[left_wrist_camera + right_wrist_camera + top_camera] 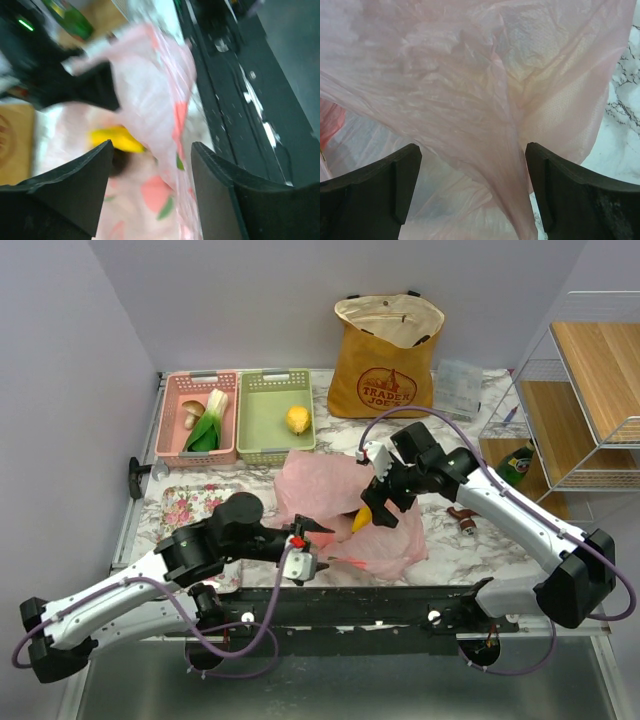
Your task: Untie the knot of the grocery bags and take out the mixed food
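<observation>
The pink plastic bag (pixel 322 483) lies crumpled mid-table, and a yellow banana (pixel 362 519) pokes out of its front. My left gripper (pixel 312 545) is at the bag's near edge. In the left wrist view it (pixel 150 150) is open, with bag film (pixel 150 100) and the banana (pixel 117 139) just beyond its tips. My right gripper (pixel 385 505) hovers over the bag beside the banana. It (pixel 472 152) is open, and a stretched fold of pink film (pixel 470 75) runs between the jaws. The yellow tote (pixel 387 355) stands at the back. A leek (pixel 208 425) and mushroom (pixel 190 412) lie in the pink basket (pixel 170 445), a lemon (pixel 297 420) in the green basket (pixel 262 445).
A floral tray (pixel 190 505) sits at the left front beside my left arm. A wire shelf with wooden boards (pixel 590 390) stands at the right with a green bottle (pixel 516 464) on its lower board. A clear box (pixel 458 388) is beside the tote, and a small brown object (pixel 465 520) lies right of the bag.
</observation>
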Tool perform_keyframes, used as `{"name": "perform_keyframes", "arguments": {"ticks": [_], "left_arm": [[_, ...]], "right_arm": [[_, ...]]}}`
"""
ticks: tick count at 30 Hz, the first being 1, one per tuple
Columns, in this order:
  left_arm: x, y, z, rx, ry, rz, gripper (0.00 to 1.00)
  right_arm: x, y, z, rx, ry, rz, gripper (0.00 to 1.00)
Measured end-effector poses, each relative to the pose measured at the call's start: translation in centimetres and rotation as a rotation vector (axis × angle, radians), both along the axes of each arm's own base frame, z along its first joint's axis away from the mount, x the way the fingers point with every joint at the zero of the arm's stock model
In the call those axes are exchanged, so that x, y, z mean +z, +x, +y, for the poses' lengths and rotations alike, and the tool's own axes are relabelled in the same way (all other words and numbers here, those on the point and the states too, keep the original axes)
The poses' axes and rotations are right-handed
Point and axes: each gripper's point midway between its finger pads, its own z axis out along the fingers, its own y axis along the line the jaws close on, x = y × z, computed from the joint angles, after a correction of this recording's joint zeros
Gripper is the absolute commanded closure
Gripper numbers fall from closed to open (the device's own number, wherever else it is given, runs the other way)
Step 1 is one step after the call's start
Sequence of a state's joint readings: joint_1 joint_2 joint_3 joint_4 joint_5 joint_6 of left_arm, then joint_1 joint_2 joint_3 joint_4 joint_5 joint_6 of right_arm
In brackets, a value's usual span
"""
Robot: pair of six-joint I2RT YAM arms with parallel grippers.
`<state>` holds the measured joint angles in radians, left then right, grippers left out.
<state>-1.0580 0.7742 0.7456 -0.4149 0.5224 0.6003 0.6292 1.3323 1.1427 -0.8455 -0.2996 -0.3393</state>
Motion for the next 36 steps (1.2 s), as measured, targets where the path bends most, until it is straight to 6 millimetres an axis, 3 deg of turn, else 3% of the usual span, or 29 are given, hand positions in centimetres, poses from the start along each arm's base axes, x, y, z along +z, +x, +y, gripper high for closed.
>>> {"name": "perform_keyframes", "arguments": {"ticks": [3,5,7,12,19,23,27,29,33,36], "left_arm": [[4.3,0.2,-0.2,-0.003,-0.124,-0.078,0.48],[4.3,0.6,-0.7,-0.013,-0.125,-0.113,0.52],[2.8,1.4,-1.5,-0.024,-0.074,-0.135,0.55],[-3.0,3.7,-3.7,-0.054,0.117,-0.154,0.57],[-7.6,7.7,-5.0,0.004,0.262,-0.237,0.52],[-9.5,10.9,-4.4,0.071,0.321,-0.261,0.45],[-9.4,13.3,-4.1,0.123,0.32,-0.313,0.45],[-9.2,14.4,-4.3,0.14,0.311,-0.337,0.45],[-9.2,15.7,-4.8,0.143,0.31,-0.367,0.37],[-9.6,16.0,-5.2,0.105,0.311,-0.398,0.29]], "right_arm": [[-0.1,0.2,0.1,-0.003,0.006,-0.006,0.04],[-0.2,0.2,0.1,-0.005,0.007,-0.007,0.04],[-0.4,0.2,0.1,-0.01,0.006,-0.007,0.03],[-0.2,0.3,0.2,-0.034,0.015,-0.004,0.01],[2.5,1.6,0.7,-0.065,0.049,-0.063,0.0],[2.6,1.5,-1.0,-0.105,0.016,-0.049,0.0],[1.9,1.3,-3.1,-0.152,-0.041,-0.016,0.02],[1.3,1.0,-3.9,-0.167,-0.064,-0.003,0.12],[-0.1,-0.1,-4.8,-0.161,-0.097,0.04,0.57],[-0.7,-0.5,-4.9,-0.156,-0.104,0.056,0.78]]}}
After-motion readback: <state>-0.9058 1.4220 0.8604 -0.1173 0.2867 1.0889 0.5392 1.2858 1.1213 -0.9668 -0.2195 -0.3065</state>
